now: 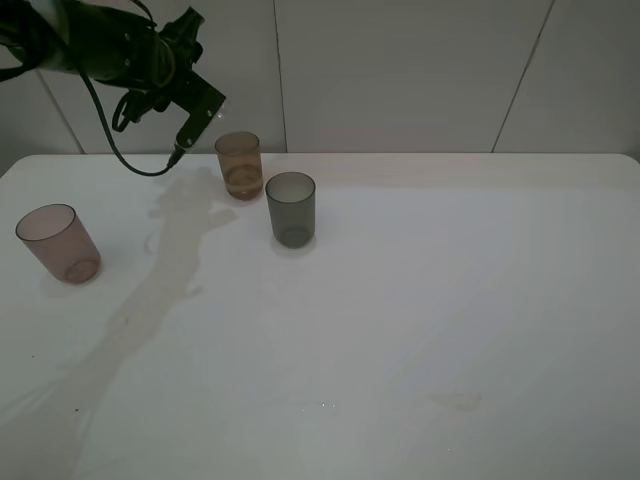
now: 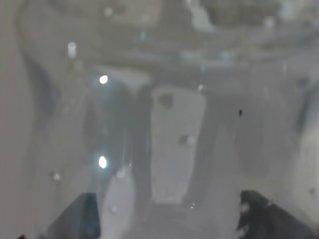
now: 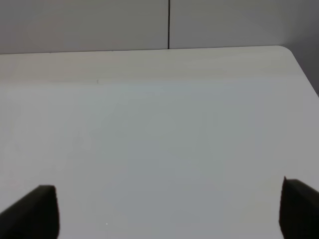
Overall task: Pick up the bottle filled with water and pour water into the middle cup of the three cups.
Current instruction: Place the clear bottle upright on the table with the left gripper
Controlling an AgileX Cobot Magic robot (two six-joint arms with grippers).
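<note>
My left gripper [image 1: 190,125] hangs above the table's far left, shut on the clear bottle [image 1: 212,112], which is tilted towards the amber middle cup [image 1: 240,165] just right of and below it. In the left wrist view the bottle [image 2: 174,129], wet with droplets, fills the picture between the dark fingertips [image 2: 79,219]. The dark grey cup [image 1: 291,208] stands just in front and right of the amber one. The pinkish-brown cup [image 1: 59,243] stands apart at the left. My right gripper [image 3: 169,214] is open over bare table and is out of the exterior high view.
The white table [image 1: 420,300] ends at a pale tiled wall [image 1: 400,70] behind the cups. The left arm's black cable [image 1: 120,150] loops down near the table's far edge. The table's far right corner [image 3: 286,50] shows in the right wrist view.
</note>
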